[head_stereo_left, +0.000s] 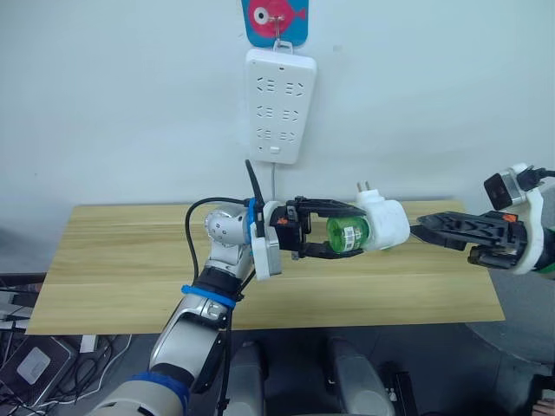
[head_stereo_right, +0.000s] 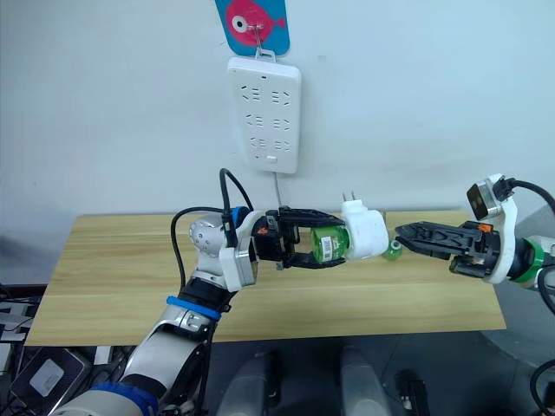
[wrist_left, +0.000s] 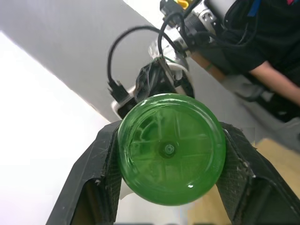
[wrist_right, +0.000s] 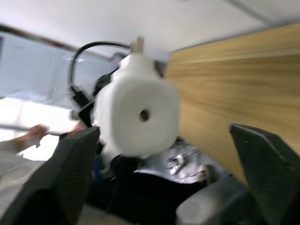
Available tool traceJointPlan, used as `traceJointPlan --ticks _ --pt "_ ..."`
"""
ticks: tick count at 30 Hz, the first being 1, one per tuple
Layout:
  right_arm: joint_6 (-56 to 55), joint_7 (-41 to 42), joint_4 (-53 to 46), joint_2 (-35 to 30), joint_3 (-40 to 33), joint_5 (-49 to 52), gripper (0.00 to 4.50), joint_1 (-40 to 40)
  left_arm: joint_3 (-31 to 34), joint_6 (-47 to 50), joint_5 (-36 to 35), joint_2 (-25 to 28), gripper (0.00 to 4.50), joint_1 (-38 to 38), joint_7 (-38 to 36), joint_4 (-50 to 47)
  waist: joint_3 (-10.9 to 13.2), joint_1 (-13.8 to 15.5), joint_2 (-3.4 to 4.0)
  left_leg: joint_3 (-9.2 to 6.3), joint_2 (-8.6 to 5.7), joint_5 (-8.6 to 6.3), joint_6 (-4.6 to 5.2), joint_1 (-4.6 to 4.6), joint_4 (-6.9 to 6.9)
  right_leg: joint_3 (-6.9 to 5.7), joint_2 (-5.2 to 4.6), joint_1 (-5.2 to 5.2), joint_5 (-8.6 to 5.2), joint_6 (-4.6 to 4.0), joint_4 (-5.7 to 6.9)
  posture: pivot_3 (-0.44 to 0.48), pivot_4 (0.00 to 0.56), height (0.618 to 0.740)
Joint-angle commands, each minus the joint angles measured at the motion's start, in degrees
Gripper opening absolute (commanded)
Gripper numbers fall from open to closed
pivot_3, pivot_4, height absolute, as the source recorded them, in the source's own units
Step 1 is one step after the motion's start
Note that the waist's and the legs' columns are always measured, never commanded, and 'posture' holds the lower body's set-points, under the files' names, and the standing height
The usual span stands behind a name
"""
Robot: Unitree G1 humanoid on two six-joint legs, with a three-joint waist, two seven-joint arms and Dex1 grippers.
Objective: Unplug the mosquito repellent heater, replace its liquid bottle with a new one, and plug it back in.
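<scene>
While left gripper (head_stereo_left: 334, 236) clamps green bottle (head_stereo_left: 347, 234), heater (head_stereo_left: 383, 223) lies sideways — prongs upward

A pale, plain wall (head_stereo_left: 121, 104) rises behind a light wooden table (head_stereo_left: 113, 260). On the wall above the table's middle hangs a long white power strip (head_stereo_left: 280, 106) beneath a blue-and-pink fish hook (head_stereo_left: 275, 19). Tangled cables (head_stereo_left: 35, 364) lie on the floor below the table's left end.

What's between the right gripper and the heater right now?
Nothing visible. The mosquito repellent heater hangs in the air on its liquid bottle, clamped by the left gripper. The open right gripper faces it across a clear gap.
</scene>
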Motion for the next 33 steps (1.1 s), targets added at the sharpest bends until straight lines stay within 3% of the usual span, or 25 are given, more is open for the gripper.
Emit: traceJointPlan --ticks 1,14,27,30,33 --pt "1.33 4.54 -1.21 -2.52 1.86 1.47 4.48 -0.44 -0.87 -2.84 -4.00 -0.75 2.34 -1.59 -0.98 0.95 0.00 0.05 0.00 -0.02 0.00 0.00 0.00 -0.01 0.00 -0.02 0.00 0.00 0.00 0.00 -0.01 -0.136 0.279 0.740" --pt "-1.96 8.22 -5.68 -3.90 6.18 1.47 4.48 -2.33 -5.24 2.26 -12.26 -0.81 2.34 0.55 -7.81 -5.12 0.00 0.02 0.00 -0.04 0.00 0.00 -0.01 -0.01 0.03 -0.02 0.00 0.00 0.00 0.00 0.00 -0.138 0.271 0.740" --pt "-5.06 6.89 -9.13 -2.19 9.51 1.47 4.48 -3.25 -7.65 2.54 -11.59 -1.38 2.34 0.61 -7.95 -5.75 0.00 0.03 0.00 -0.05 -0.01 0.00 -0.01 -0.01 0.05 -0.02 0.00 0.00 0.00 0.00 0.01 -0.137 0.278 0.740" --pt "-4.65 7.75 -8.13 -1.69 9.25 1.47 3.96 -3.67 -7.99 2.72 -11.46 -1.17 2.34 0.70 -7.95 -5.68 0.00 0.03 0.00 -0.05 -0.01 0.00 -0.01 -0.01 0.05 -0.02 0.01 0.00 0.00 0.00 0.01 -0.137 0.278 0.740" --pt "-4.84 7.66 -8.60 -1.63 9.13 1.47 3.03 -3.75 -7.83 2.82 -11.21 -1.14 2.34 0.61 -7.95 -5.48 0.00 0.03 -0.01 -0.05 -0.01 0.00 -0.01 -0.01 0.05 -0.03 0.00 0.00 0.00 0.00 0.01 -0.138 0.282 0.740"
